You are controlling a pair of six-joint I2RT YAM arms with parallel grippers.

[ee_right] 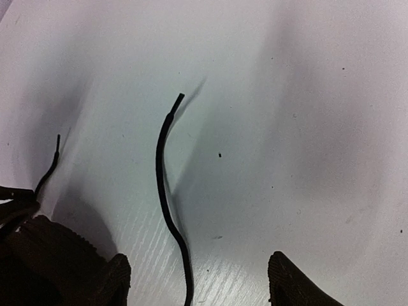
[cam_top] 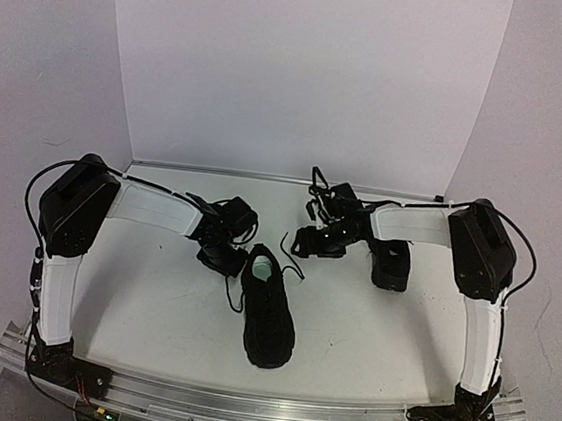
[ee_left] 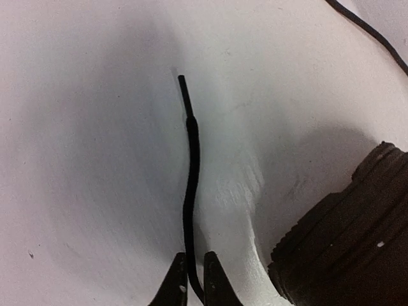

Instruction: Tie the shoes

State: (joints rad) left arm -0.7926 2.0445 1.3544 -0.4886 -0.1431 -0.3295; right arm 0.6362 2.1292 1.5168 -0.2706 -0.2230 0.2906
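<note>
I read the left gripper [ee_left: 194, 271] clamped on one lace [ee_left: 190, 185] at bottom centre; the right gripper [ee_right: 201, 277] stands spread, a second lace [ee_right: 163, 185] lying between its fingers.

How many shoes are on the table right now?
2. The centre shoe lies in the middle, pale insole showing; the right shoe sits partly hidden under the right arm.

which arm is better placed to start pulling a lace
Left, probably: the left tool is nipped around a lace. The right tool stands wide open, the other lace ungripped.
</note>
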